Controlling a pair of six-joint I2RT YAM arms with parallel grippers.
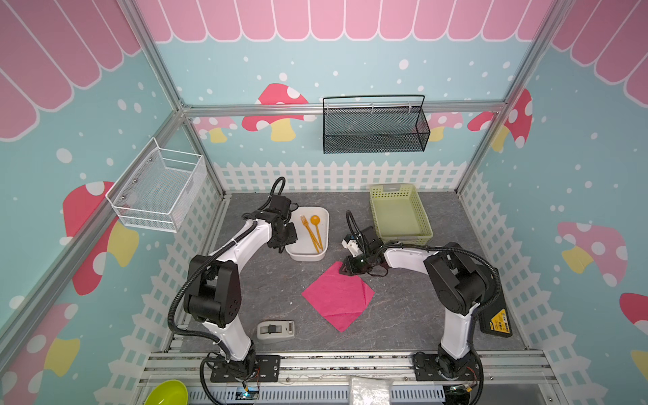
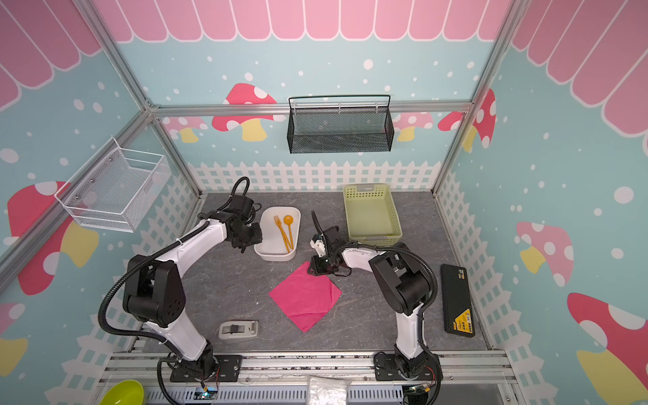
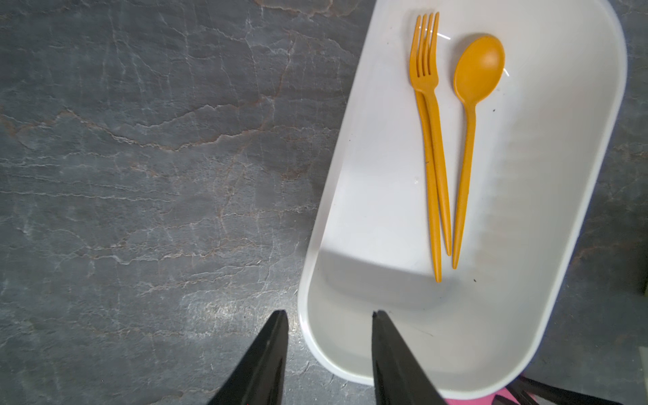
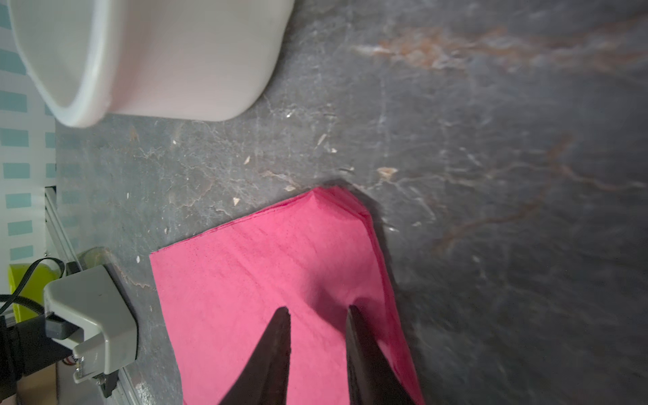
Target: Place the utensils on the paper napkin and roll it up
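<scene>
A grey, stone-veined tabletop is seen across the lower middle of both top views. At its centre the paper napkin is laid flat as a diamond, magenta and faintly creased. It is judged very light, limp and easily dragged or torn. It would best be pinned near one corner and lifted by an edge.

Above and left of it a smooth, white, round-ended plastic tray is set. The utensils are found inside it, well apart from the napkin: the fork and the spoon, orange, with slender handles converging. A second handle line is seen beside the fork's; reflection or further piece cannot be told. Both are judged light, stiff and slick, so the mid-handle is probably the best hold.

The left end effector is held spread and empty over the tray's lower-left rim. The right end effector is likewise spread, nothing pinched, at the napkin's upper corner.
</scene>
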